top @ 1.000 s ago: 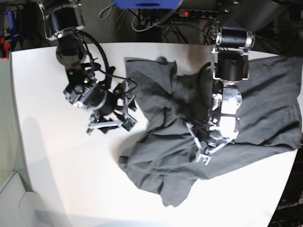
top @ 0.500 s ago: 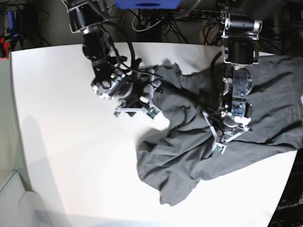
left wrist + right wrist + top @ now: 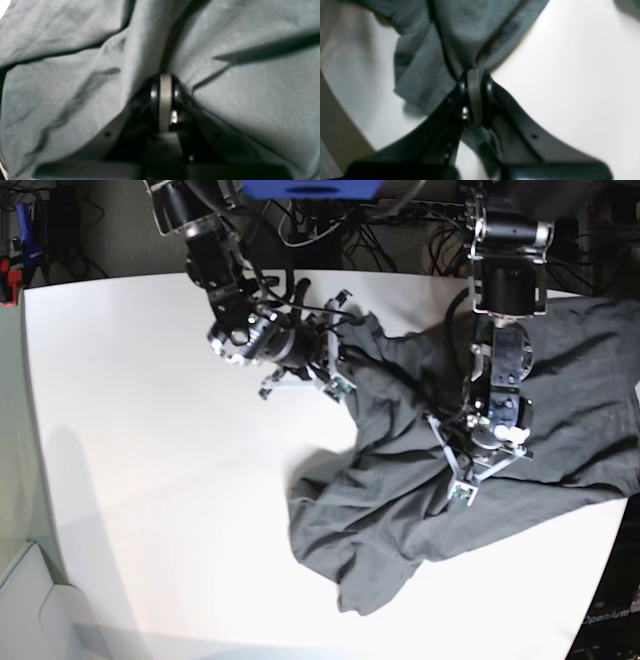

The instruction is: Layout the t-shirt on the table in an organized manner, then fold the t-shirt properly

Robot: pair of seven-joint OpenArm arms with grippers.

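Observation:
The dark grey t-shirt [image 3: 400, 510] lies crumpled over the right half of the white table [image 3: 150, 480]. In the base view my right gripper [image 3: 338, 345] is at the shirt's upper left edge. The right wrist view shows this gripper [image 3: 475, 75] shut on a hemmed fold of the t-shirt [image 3: 460, 30] well above the table [image 3: 570, 75]. My left gripper [image 3: 458, 492] rests on the middle of the shirt. In the left wrist view it [image 3: 165, 76] is shut, with creases of the t-shirt [image 3: 75, 75] gathered into its tips.
Cables and a power strip [image 3: 400, 208] run behind the table's far edge. The shirt's right side reaches the table's right edge [image 3: 625, 500]. The table's curved left edge [image 3: 30, 480] lies far from both arms.
My right arm has swung up and to the right, reached the shirt's upper left edge and shut on it. The left arm dragged the shirt to the right, then held still.

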